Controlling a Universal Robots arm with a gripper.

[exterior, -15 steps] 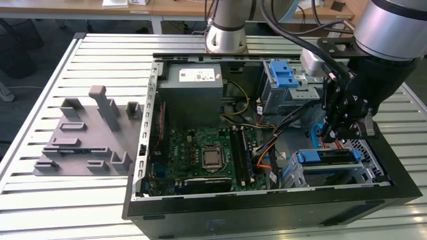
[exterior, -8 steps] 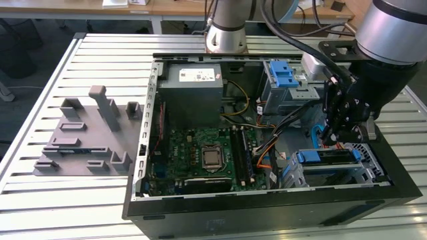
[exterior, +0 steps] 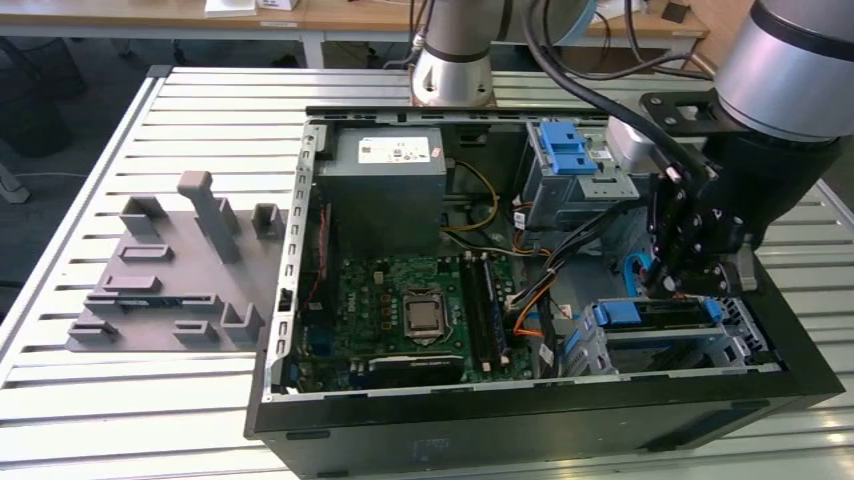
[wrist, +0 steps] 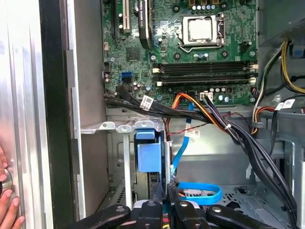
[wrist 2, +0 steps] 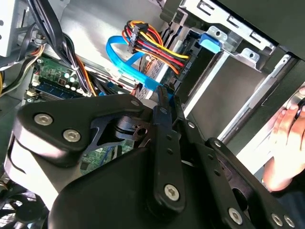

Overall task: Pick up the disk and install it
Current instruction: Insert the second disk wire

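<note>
The disk [exterior: 657,314] sits in the metal drive cage [exterior: 747,335] at the near right corner of the open computer case. Its blue bracket shows in the first wrist view as the disk [wrist: 147,156] slotted upright in the cage, and its blue tab [wrist 2: 209,41] shows in the second wrist view. My gripper [exterior: 667,285] hangs inside the case just above and behind the cage. In both wrist views its fingers [wrist: 177,196] are nearly closed, with a looped blue cable [wrist: 200,192] seemingly pinched between them. The gripper [wrist 2: 165,95] is apart from the disk.
A person's hand [wrist 2: 286,143] is over the table beyond the case's outer edge. Bundled cables [wrist: 228,129] cross between the motherboard [exterior: 400,300] and the cage. A grey power supply box [exterior: 387,190] and a second blue-bracketed bay [exterior: 567,152] sit at the back. A grey slotted tray [exterior: 174,270] lies left of the case.
</note>
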